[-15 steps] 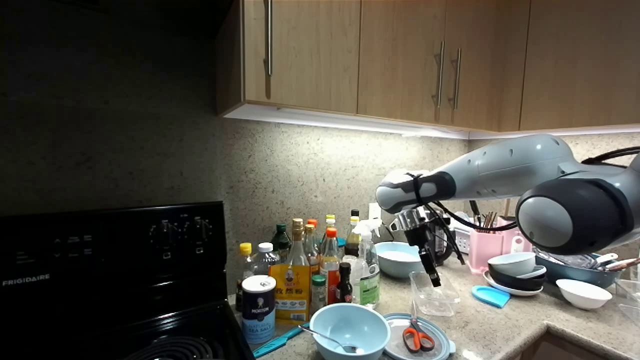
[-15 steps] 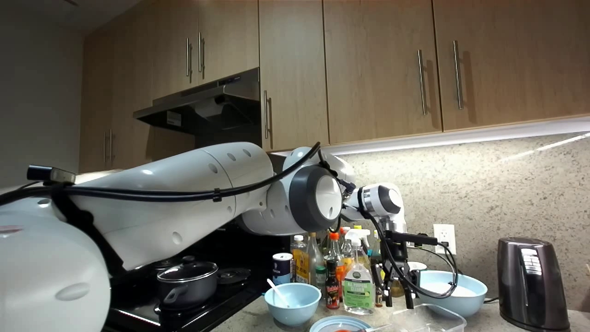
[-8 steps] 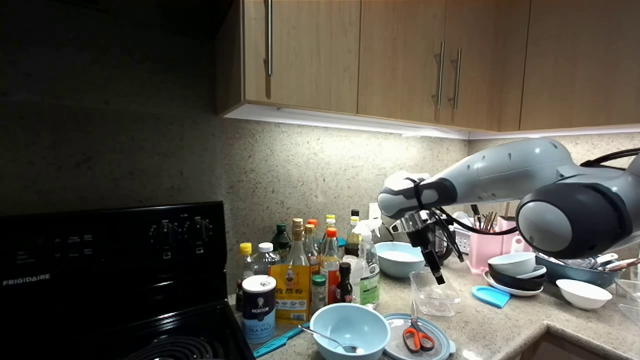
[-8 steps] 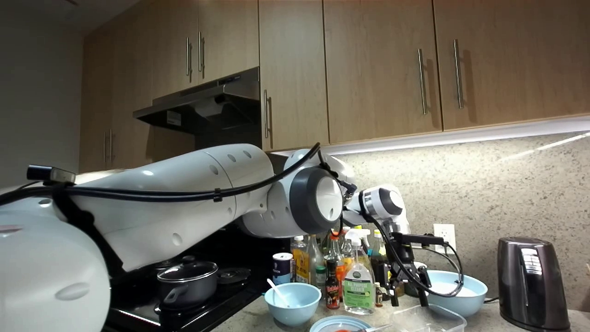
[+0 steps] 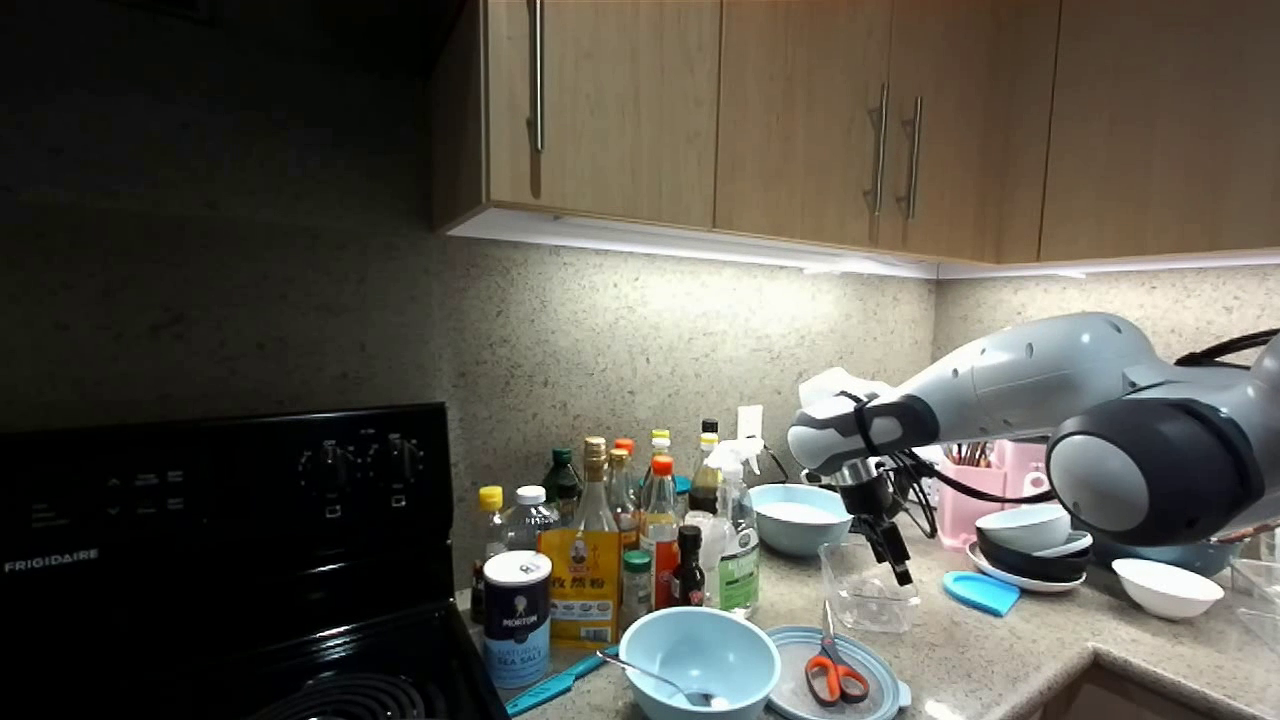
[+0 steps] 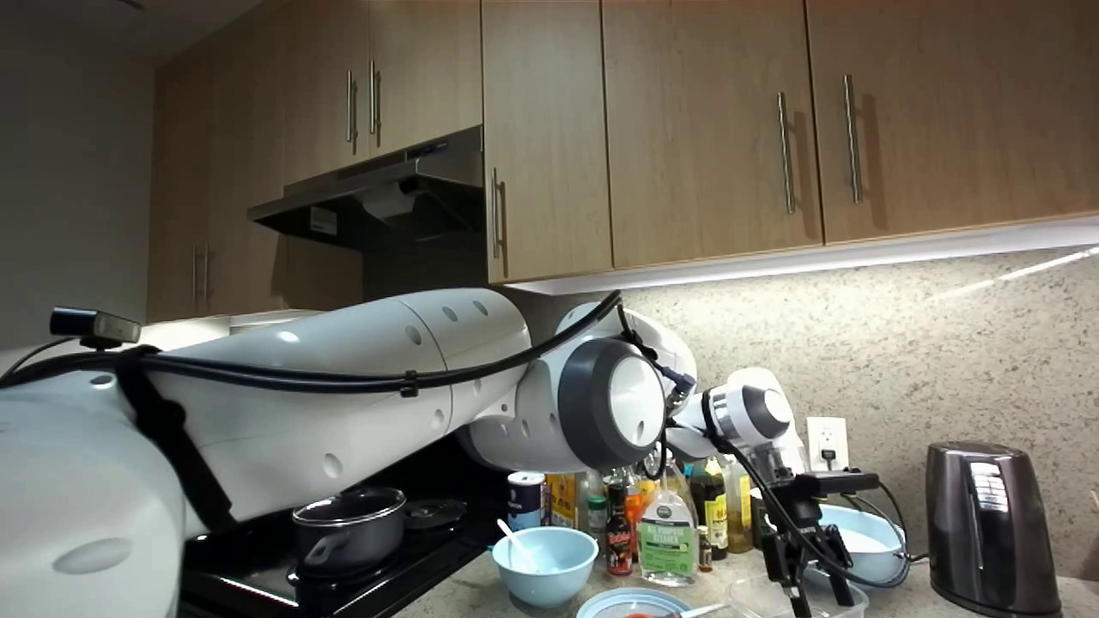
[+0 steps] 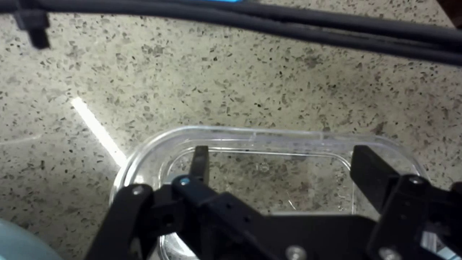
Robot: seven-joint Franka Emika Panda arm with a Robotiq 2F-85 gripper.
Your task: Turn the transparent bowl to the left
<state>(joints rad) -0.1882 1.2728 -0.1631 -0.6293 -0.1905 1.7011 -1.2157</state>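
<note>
Speckled countertop [image 7: 270, 90] holds transparent bowl [image 7: 267, 142] mouth up, long axis unclear; claw [image 7: 280, 157] spread apart.

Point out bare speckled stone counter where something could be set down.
Bare: counter between the clear rectangular plastic container, round blue-rimmed lid, flat bright-blue piece and the counter's front edge. Crowded: along the wall, packed with tall colour-capped bottles, and at the container, where the open black gripper hangs.

On the electric stove [image 5: 230, 560], past one edge of the worktop [image 5: 985, 645], stood FRIGIDAIRE. At that edge, a salt canister [image 5: 517, 620] read MORTON NATURAL SEA SALT. Toward the back edge, a cumin-powder packet [image 5: 580, 585] bore 孜然粉; a trigger spray bottle [image 6: 668, 536], blurrily, ALL PURPOSE CLEANER.
</note>
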